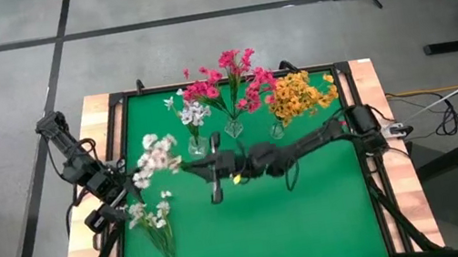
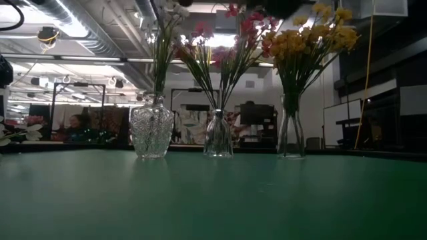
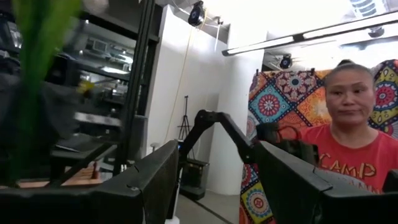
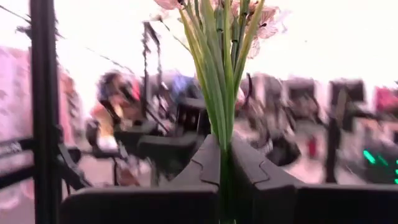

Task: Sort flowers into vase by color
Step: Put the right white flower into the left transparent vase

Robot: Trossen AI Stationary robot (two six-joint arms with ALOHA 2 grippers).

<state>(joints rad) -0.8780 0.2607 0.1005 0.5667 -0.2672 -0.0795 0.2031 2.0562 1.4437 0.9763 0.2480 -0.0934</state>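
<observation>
Three glass vases stand in a row at the table's far side. The left vase (image 1: 197, 144) holds white flowers, the middle vase (image 1: 234, 129) magenta-pink ones, and the right vase (image 1: 277, 129) yellow-orange ones. My right gripper (image 1: 210, 166) reaches in from the right, in front of the vases, shut on a pale pink-white sprig (image 1: 158, 155). More white flowers (image 1: 153, 216) lie flat on the green mat at the near left. Beside them my left gripper (image 1: 117, 199) waits open, with nothing between its fingers (image 3: 155, 180). My right gripper (image 4: 225, 155) pinches the sprig's bundled green stems (image 4: 224, 124) between its two fingers. The fingers lie across the stems, coming about level from the table's right. The sprig is lifted clear of the mat, its blossoms (image 4: 267, 22) beyond the fingers, toward the table's left.
The green mat (image 1: 317, 216) sits in a dark frame on a wooden table. A blurred green leaf (image 3: 37, 68) hangs close in front of the left wrist camera. A person (image 3: 357, 137) stands beyond the table's edge. Cables (image 1: 447, 108) trail off at the right.
</observation>
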